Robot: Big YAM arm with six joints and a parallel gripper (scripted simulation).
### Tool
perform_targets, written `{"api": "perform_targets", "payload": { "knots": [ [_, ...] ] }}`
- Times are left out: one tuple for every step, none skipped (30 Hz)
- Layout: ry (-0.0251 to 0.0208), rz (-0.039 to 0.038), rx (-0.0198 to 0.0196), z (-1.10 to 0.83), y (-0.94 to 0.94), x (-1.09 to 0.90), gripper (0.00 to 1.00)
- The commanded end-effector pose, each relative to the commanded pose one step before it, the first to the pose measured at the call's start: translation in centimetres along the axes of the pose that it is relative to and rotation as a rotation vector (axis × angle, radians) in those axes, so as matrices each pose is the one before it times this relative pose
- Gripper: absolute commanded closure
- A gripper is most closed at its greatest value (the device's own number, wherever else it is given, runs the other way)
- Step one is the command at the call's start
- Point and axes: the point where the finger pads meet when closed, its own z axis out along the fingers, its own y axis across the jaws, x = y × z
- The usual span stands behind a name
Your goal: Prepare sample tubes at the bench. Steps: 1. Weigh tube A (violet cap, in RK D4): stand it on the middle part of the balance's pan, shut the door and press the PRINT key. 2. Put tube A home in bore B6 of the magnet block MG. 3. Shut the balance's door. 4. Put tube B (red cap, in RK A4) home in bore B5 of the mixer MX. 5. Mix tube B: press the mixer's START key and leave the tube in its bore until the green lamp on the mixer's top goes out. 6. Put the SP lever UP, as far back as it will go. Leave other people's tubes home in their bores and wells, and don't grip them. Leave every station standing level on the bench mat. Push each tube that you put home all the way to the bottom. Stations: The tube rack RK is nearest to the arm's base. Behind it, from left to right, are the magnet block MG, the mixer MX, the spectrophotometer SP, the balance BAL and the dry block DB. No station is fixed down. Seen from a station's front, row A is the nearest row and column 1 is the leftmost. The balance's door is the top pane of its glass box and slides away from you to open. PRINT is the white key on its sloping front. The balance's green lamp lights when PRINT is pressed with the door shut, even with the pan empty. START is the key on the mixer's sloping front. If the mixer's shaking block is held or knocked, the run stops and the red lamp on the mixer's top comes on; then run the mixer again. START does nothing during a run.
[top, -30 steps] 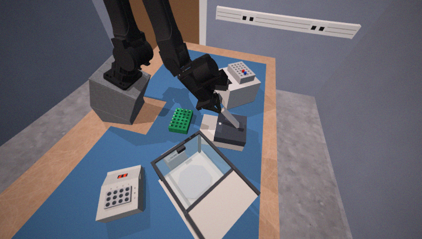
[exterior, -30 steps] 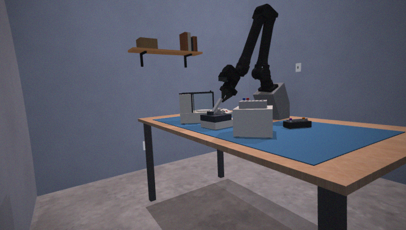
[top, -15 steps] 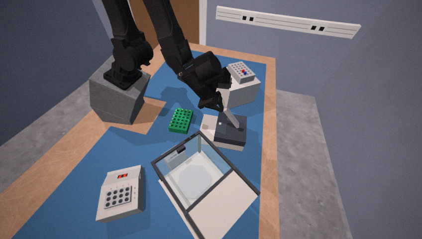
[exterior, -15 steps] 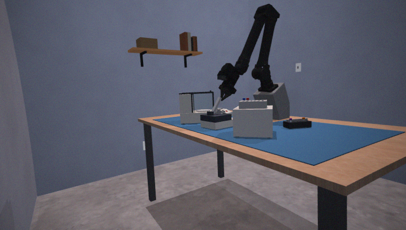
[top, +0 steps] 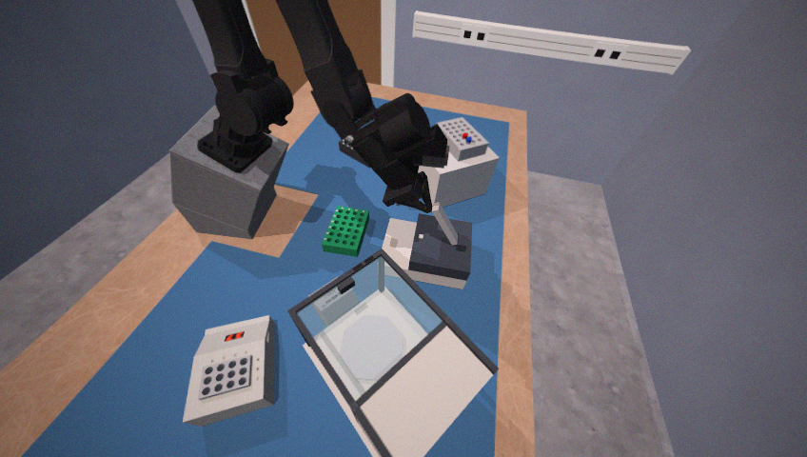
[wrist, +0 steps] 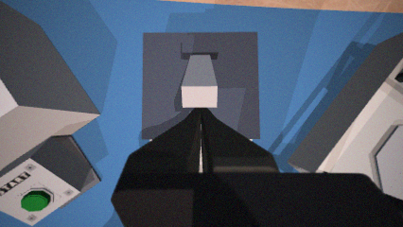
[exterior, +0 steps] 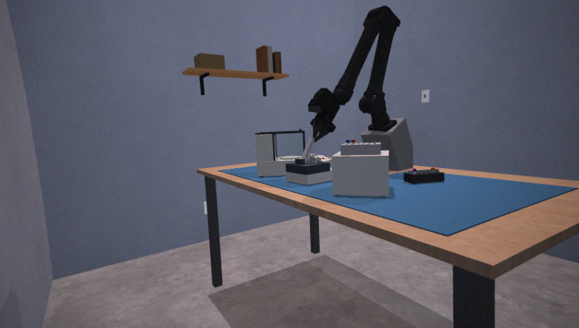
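Blue-gray walls surround a wooden table [top: 518, 317] [exterior: 524, 235], whose blue mat [top: 317, 277] [exterior: 426, 207] [wrist: 128, 19] carries the bench stations. One black arm [top: 334, 68] [exterior: 359, 52] rises from a gray block [top: 226, 198] [exterior: 400, 142] and bends down over the spectrophotometer [top: 442, 251] [exterior: 308, 171] [wrist: 161, 71]. Its fingers [top: 432, 208] [exterior: 315, 139] are clenched together with nothing between them, their tips at the free end of the pale lever [top: 445, 225] [exterior: 308, 149] [wrist: 200, 71]. That lever slants up out of the dark top, leaning toward the arm's base. Beside this station stands the balance [top: 427, 396] [exterior: 264, 156] [wrist: 359, 156], with the front part of its glass box uncovered and its pan [top: 372, 347] [wrist: 393, 158] bare. Across from it is the mixer [top: 463, 178] [exterior: 360, 174] [wrist: 38, 128], where a red cap [top: 464, 135] [exterior: 353, 141] and a blue cap [top: 468, 139] [exterior: 347, 141] show side by side in the raised block [top: 472, 149] [exterior: 360, 148]. Its green START key [wrist: 36, 200] shows in the wrist view. A green rack [top: 345, 230] sits nearer the gray block, and the dry block [top: 231, 367] stands near the balance, its display lit red. Farther along the mat, a low black block [exterior: 423, 176] bears a violet cap [exterior: 414, 170] and an orange one [exterior: 432, 168].
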Motion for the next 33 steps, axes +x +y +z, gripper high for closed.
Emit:
{"api": "perform_targets", "payload": {
  "knots": [
    [-0.04419,-0.02761,0.00154,0.112,-0.057,-3.228,1.0],
    [0.00524,0.00078,-0.0013,0.107,0.034,0.073,1.0],
    [0.00436,0.00058,-0.00133,0.092,0.037,0.043,1.0],
    [0.0,0.0,0.0,0.0,0.0,0.0,1.0],
    [0.0,0.0,0.0,0.0,0.0,0.0,1.0],
    [-0.00033,-0.00047,-0.00119,0.007,0.047,-0.119,1.0],
    [-0.00428,-0.00136,-0.00058,-0.065,0.049,-0.255,1.0],
    [-0.00424,-0.00134,-0.00083,-0.064,0.053,-0.253,1.0],
    [-0.0025,-0.00094,-0.00096,-0.033,0.05,-0.193,1.0],
    [0.00064,0.00009,-0.00027,0.021,0.005,-0.083,1.0],
    [0.00367,0.00083,-0.00027,0.076,-0.008,0.022,1.0],
    [0.00408,0.00092,-0.00022,0.084,-0.01,0.036,1.0],
    [0.00119,0.00036,0.00018,0.029,-0.014,-0.063,1.0],
    [-0.00276,-0.00043,0.00064,-0.047,-0.016,-0.199,1.0],
    [-0.00181,-0.00015,0.00065,-0.035,-0.023,-0.111,1.0],
    [0.00004,-0.00033,-0.00065,0.027,0.034,-0.103,1.0],
    [0.00045,0.00006,-0.00047,0.032,0.015,-0.087,1.0],
    [0.00055,0.00073,-0.0001,0.032,-0.001,-0.083,1.0],
    [0.00005,0.00061,-0.00002,0.022,-0.001,-0.1,1.0],
    [-0.00019,0.00056,-0.00003,0.017,0.0,-0.108,1.0],
    [0.0,0.0,0.0,0.0,0.0,0.0,1.0],
    [0.0,0.0,0.0,0.0,0.0,0.0,1.0],
    [-0.00028,0.00134,0.00208,0.003,-0.093,-0.107,1.0],
    [0.00002,0.00018,-0.0008,0.027,0.042,-0.103,1.0],
    [0.00004,0.0002,-0.00118,0.028,0.047,-0.102,1.0],
    [0.00007,0.00061,-0.00002,0.022,-0.001,-0.099,1.0],
    [0.00012,0.00061,-0.00004,0.024,-0.001,-0.097,1.0],
    [0.00018,0.00062,-0.00003,0.025,-0.001,-0.095,1.0],
    [0.00024,0.00063,0.00003,0.026,-0.002,-0.093,1.0],
    [0.00009,0.00033,-0.00014,0.013,0.001,-0.049,1.0],
    [0.00313,0.00138,0.00007,0.097,-0.012,0.012,1.0],
    [0.00317,0.0014,-0.00013,0.098,-0.009,0.014,1.0],
    [0.0032,0.0014,-0.00025,0.099,-0.007,0.015,1.0]
  ]
}}
